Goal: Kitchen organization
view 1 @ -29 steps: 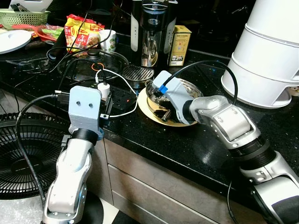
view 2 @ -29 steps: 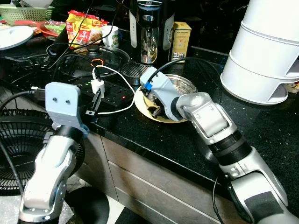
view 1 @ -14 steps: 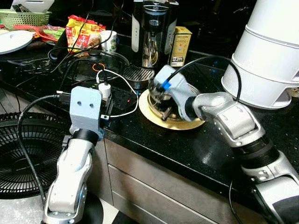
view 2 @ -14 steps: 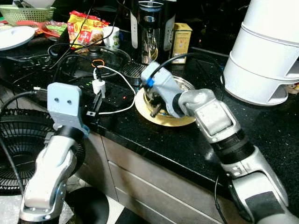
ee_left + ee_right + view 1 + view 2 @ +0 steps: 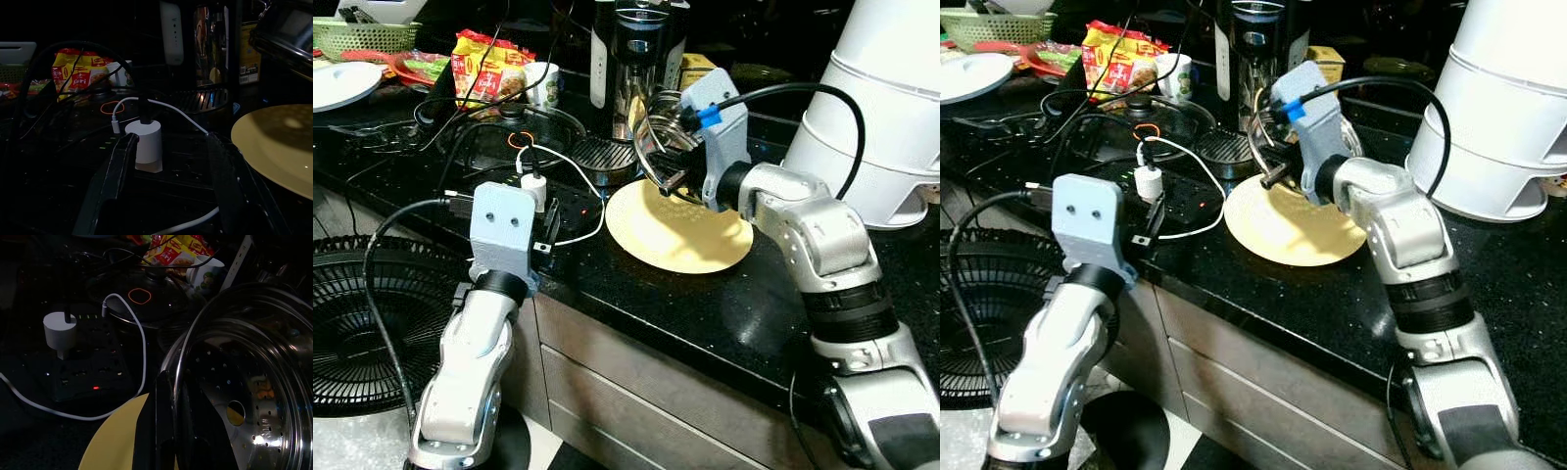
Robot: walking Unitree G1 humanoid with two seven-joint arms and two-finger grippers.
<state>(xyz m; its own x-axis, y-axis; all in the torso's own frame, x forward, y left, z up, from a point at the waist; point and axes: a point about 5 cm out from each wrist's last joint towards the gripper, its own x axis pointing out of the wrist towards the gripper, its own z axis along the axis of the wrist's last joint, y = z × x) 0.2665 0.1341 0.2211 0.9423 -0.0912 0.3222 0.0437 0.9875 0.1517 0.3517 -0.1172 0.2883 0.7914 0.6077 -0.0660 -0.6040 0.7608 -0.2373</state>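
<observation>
The steel strainer bowl (image 5: 664, 137) is now off the yellow plate (image 5: 680, 227) and up in the air, tilted on edge just above the plate's far rim, close in front of the coffee maker (image 5: 636, 59); half a second ago it was only starting to tip inside the plate, and a second ago it sat flat in it. Plate is left bare on the black counter (image 5: 724, 313), so the lift step looks done and the bowl is likely headed somewhere else to be put away. The right gripper (image 5: 1273, 168) pinches the bowl's rim, one finger (image 5: 161, 431) outside and one inside in the wrist view, clamped tight on it. Right arm has swung up and back from the plate, forearm angled over the plate's right edge, wrist rolled so the bowl opens sideways. Left gripper (image 5: 168, 181) hovers low, left of the plate, fingers spread wide, aimed at the white charger (image 5: 146, 146) on the power strip (image 5: 570, 206), touching nothing.
</observation>
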